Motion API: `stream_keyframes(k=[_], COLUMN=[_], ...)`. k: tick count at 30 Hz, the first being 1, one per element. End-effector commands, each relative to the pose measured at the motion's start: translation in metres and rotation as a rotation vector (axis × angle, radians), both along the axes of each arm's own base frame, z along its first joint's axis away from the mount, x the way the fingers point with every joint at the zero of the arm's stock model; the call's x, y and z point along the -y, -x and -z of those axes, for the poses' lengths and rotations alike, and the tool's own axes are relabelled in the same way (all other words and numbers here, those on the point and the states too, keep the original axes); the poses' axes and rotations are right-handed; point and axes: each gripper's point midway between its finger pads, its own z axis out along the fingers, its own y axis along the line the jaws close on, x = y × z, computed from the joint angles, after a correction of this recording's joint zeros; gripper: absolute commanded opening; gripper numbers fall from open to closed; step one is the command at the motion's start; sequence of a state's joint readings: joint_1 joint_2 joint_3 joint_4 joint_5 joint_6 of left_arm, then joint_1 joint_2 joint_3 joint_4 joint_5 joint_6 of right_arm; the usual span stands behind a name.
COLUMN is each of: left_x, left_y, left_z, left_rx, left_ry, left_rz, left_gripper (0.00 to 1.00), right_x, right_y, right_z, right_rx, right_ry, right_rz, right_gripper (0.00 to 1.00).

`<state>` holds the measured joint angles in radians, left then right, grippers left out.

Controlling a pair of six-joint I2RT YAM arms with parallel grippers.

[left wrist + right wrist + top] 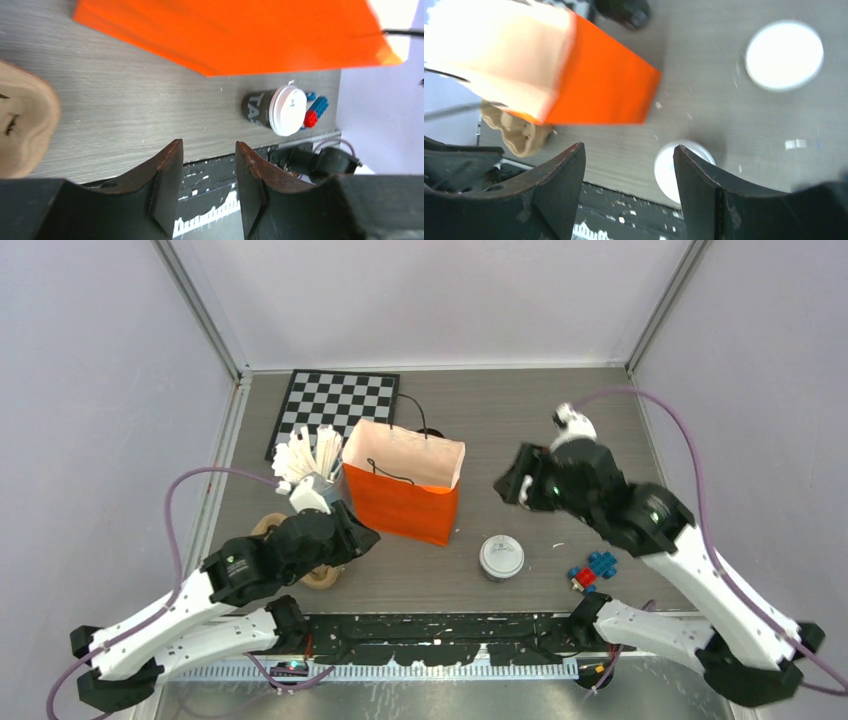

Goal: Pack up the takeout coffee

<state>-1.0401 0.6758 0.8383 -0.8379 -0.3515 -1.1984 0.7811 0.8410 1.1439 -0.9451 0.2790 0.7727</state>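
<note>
One takeout coffee (501, 556), a black cup under a white lid, stands upright on the table near the front edge, right of the orange paper bag (400, 490). The left wrist view shows this cup (272, 107) beyond the bag (240, 35). In the right wrist view its lid (666, 170) peeks out beside one finger. A second round white lid (784, 55) shows blurred farther back; what is under it is hidden. My left gripper (355, 535) (208, 145) hovers open and empty at the bag's left front corner. My right gripper (508, 485) (629, 147) hangs open and empty right of the bag.
A grey cup of white sticks (310, 475) stands left of the bag. Brown cardboard carrier pieces (320, 575) (25, 125) (514, 132) lie under my left arm. Red and blue bricks (592, 570) (315, 110) sit front right. A chessboard (335, 405) lies at the back.
</note>
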Motion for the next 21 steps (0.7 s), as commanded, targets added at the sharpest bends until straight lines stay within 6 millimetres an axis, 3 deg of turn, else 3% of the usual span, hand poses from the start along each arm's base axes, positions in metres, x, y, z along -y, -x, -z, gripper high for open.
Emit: stream_keyframes(k=[1, 3, 5, 8, 10, 13, 17, 21], left_x=[-0.039, -0.045, -0.048, -0.043, -0.030, -0.018, -0.021, -0.027], left_y=[-0.013, -0.016, -0.020, -0.024, -0.026, -0.029, -0.033, -0.035], left_z=[-0.019, -0.027, -0.031, -0.023, -0.019, -0.016, -0.012, -0.011], left_rx=[0.060, 0.083, 0.104, 0.089, 0.068, 0.023, -0.026, -0.048], left_ry=[-0.032, -0.032, -0.045, -0.066, -0.052, -0.062, -0.115, -0.105], left_rz=[-0.169, -0.191, -0.203, -0.198, -0.164, -0.103, -0.066, -0.074], left_gripper=[0.45, 0.45, 0.46, 0.47, 0.47, 0.48, 0.50, 0.50], right_x=[-0.044, -0.064, -0.075, -0.098, -0.115, -0.121, -0.129, -0.130], right_y=[-0.050, -0.074, -0.103, -0.132, -0.133, -0.139, -0.137, -0.139], right_z=[-0.057, -0.076, -0.074, -0.072, -0.064, -0.046, -0.030, -0.024], right_rx=[0.141, 0.155, 0.134, 0.214, 0.253, 0.241, 0.217, 0.203], right_ry=[0.164, 0.149, 0.130, 0.169, 0.171, 0.215, 0.198, 0.197], right_rz=[-0.256, -0.382, -0.456, -0.615, -0.775, -0.867, -0.935, -0.932], right_gripper=[0.71, 0.71, 0.72, 0.74, 0.74, 0.74, 0.72, 0.61])
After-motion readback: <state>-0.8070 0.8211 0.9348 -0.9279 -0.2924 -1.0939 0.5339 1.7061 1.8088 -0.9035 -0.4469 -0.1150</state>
